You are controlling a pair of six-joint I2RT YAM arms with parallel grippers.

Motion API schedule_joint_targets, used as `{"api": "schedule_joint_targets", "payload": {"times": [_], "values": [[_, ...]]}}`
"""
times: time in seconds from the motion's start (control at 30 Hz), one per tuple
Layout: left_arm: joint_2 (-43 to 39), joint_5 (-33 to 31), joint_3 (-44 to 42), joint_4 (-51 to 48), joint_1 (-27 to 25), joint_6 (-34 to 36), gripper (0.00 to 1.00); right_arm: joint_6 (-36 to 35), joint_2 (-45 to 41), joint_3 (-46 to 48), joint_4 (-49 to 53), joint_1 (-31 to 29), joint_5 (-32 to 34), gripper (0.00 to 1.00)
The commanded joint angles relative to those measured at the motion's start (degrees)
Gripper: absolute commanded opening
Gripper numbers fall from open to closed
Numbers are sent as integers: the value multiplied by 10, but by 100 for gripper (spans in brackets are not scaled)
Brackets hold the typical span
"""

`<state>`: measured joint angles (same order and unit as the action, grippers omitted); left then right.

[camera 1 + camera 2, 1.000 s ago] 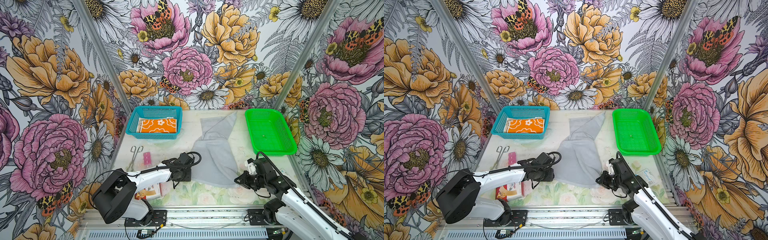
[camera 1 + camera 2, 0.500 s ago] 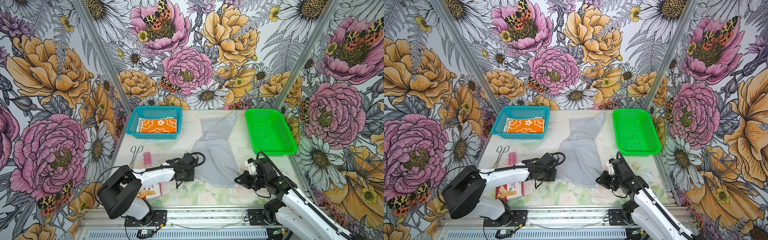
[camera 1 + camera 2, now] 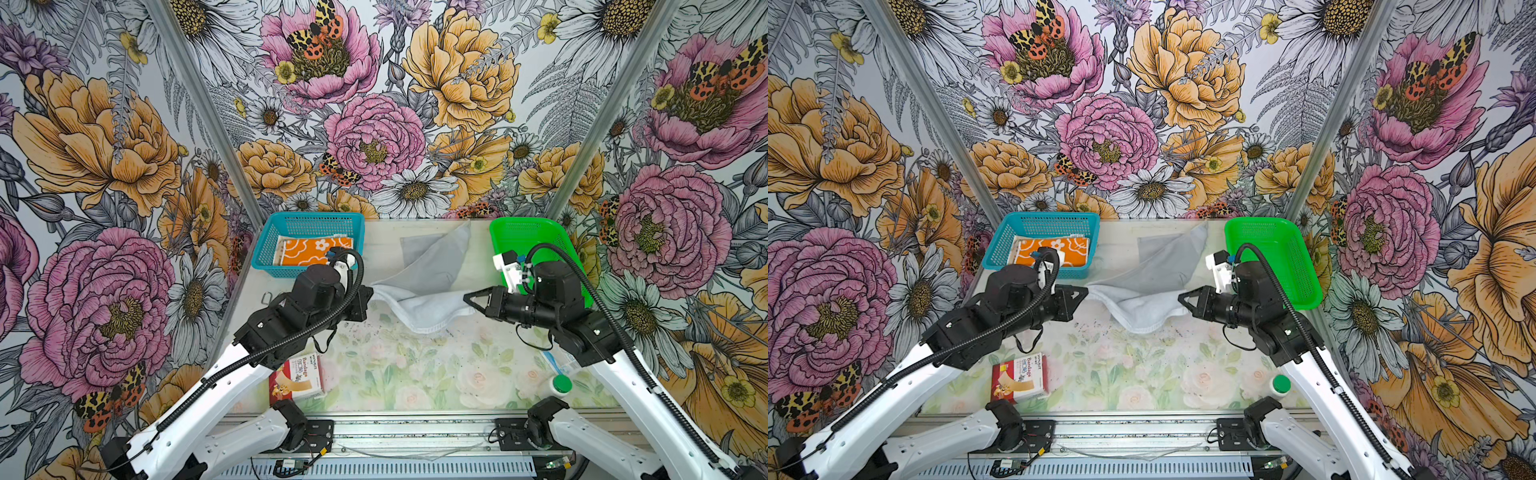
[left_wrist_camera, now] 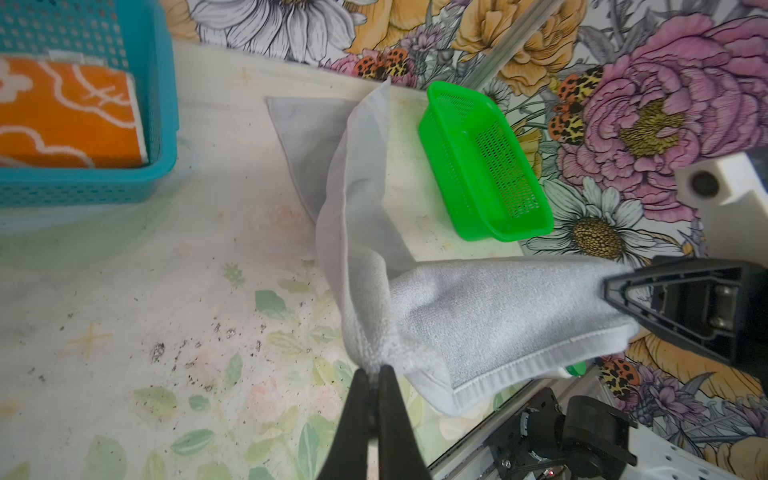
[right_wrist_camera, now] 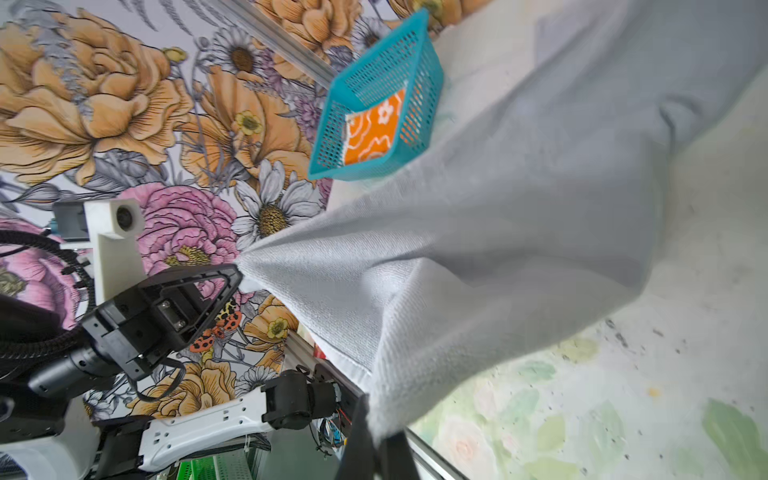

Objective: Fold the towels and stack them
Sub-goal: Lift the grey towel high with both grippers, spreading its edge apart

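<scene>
Left gripper [image 4: 374, 376]: jaws clenched on the near-left corner of the grey towel [image 4: 478, 316], with cloth bunched between the tips in the left wrist view. Right gripper [image 5: 380, 419]: jaws pinched on the near-right corner, and the towel fans out from the tips in the right wrist view.

Both top views show the grippers raised off the table [image 3: 395, 374], roughly level, tips pointing inward at each other and well apart. The towel's near edge hangs between them and sags in the middle, stitched hem showing. Cannot tell if the sag touches the table.

The far part of the grey towel lies on the table and runs up to the far edge at mid-table, narrowing toward the back. A flat triangle of cloth shows at its far left. It sits between the blue basket [image 3: 307, 216] and the green basket [image 3: 519, 220], touching neither.

Orange towel [image 3: 311, 251]: folded flat inside the blue basket, far left, white flower pattern up. A pale cloth edge peeks out at its left; no lettering readable.

Green basket is far right, partly behind the right wrist. Bandage box [image 3: 297, 376] is near left on the table, beside the left arm. A green-capped bottle [image 3: 561, 384] is near right, just beside the right arm.
</scene>
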<state>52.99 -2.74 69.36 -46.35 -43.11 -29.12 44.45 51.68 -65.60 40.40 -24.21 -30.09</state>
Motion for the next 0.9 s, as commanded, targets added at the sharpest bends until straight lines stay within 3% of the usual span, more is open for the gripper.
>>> {"api": "schedule_joint_targets", "payload": {"times": [0.0,0.17,0.37,0.87], "values": [[-16,-43,85,-42,-25,59,0,-28,12,-114,-17,-4,-9,0],[-19,-54,156,-44,-46,80,0,-19,38,-178,-18,-6,-29,0],[-22,-80,239,-42,-110,135,0,-23,32,-265,-20,-7,-33,0],[12,-1,438,-11,-126,274,0,-9,76,-503,-36,-9,-38,0]]}}
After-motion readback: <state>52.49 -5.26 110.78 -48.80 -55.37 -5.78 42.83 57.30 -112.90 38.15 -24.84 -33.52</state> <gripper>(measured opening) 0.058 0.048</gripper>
